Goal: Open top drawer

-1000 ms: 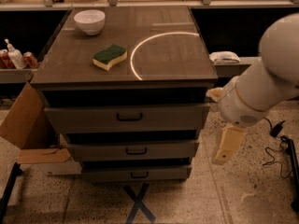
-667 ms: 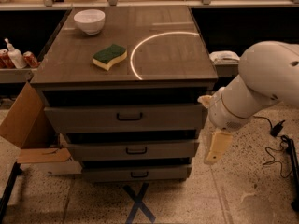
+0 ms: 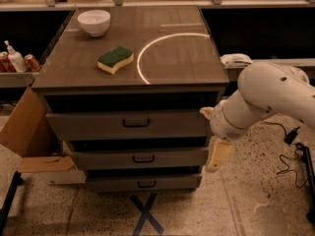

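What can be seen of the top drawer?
The top drawer is the widest, tallest of three grey-brown wooden-looking fronts, just under the cabinet top, with a small dark bar handle at centre. It looks shut or barely out. The handle is untouched; the gripper hangs past the drawer's right end, lower, beside the middle drawer.

I can read no words, numbers or brand names anywhere in my view; the two red cans [image 3: 31, 62] and the white pump bottle [image 3: 15, 59] on the shelf at the left show no lettering I can make out. The one sign-like mark is a dark blue tape cross [image 3: 146, 214], an X stuck on the speckled floor [image 3: 246, 200] just in front of the lowest drawer [image 3: 142, 183] of the grey-brown wooden cabinet [image 3: 123, 88]. The cream-coloured gripper [image 3: 215, 159] hangs just beside the cabinet's right edge, level with the middle drawer [image 3: 98, 159], with no legible marking on it.
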Motion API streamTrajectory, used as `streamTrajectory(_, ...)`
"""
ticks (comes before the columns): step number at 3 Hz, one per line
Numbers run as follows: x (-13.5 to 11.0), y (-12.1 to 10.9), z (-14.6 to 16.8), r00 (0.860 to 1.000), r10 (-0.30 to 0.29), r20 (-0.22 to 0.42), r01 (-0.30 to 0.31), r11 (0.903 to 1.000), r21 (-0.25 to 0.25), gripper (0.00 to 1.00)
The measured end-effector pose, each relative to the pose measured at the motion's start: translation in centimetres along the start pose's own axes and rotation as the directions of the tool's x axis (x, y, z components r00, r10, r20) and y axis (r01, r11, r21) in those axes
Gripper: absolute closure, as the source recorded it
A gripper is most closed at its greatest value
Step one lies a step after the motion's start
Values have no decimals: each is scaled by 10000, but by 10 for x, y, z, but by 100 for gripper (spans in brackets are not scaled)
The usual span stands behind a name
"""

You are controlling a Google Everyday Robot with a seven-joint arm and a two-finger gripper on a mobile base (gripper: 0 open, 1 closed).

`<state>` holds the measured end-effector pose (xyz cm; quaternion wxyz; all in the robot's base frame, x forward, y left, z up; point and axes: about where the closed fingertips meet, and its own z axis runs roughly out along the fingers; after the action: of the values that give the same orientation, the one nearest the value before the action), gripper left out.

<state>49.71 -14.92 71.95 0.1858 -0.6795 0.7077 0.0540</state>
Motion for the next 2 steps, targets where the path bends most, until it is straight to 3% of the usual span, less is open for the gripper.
streamTrajectory(1,-6,-19,18,9960,-890,-3,890,9960,107,0)
streamTrajectory(2,-13,-42,42,9843,-1767,12,1767,9842,151,0)
